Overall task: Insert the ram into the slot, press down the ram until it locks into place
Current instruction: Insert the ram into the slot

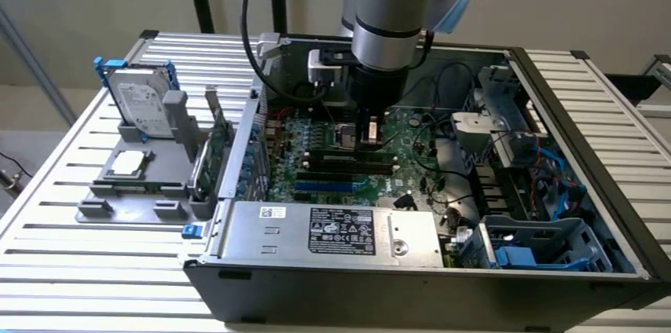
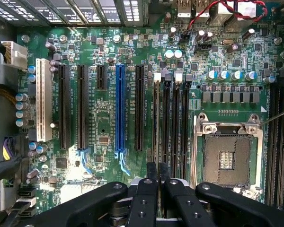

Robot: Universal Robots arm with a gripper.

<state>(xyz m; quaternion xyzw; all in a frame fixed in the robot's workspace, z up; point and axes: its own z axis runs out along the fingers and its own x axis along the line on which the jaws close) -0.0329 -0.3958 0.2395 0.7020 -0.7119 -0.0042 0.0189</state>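
Grey plastic is sitting furthest toward the exterior view's left: a tray [image 1: 105,192] resting on the slatted desk [image 1: 53,270] and carrying a hard drive [image 1: 141,105]. Moving rightward, the open computer case [image 1: 419,290] is showing its green motherboard [image 1: 314,125], and the gripper [image 1: 367,135] is reaching low over the middle of that board.

In the wrist view the blue connector strip [image 2: 120,109] is lying apart from the work, beside a bank of black memory sockets. The fingers [image 2: 150,174] are sitting narrow, almost together. They are pinching nothing; what I am judging to be the ram [image 2: 156,123] is seen edge-on as a thin pale strip running along the slot [image 2: 157,78] nearest the blue strip. The bare processor socket [image 2: 227,158] is lying past that bank.

The insertion step is not looking to be in hand. Whether the ram is seated in the slot or only resting in it, I cannot tell. Pressing down is calling for the stick upright, squarely in line, and both end clips catching.
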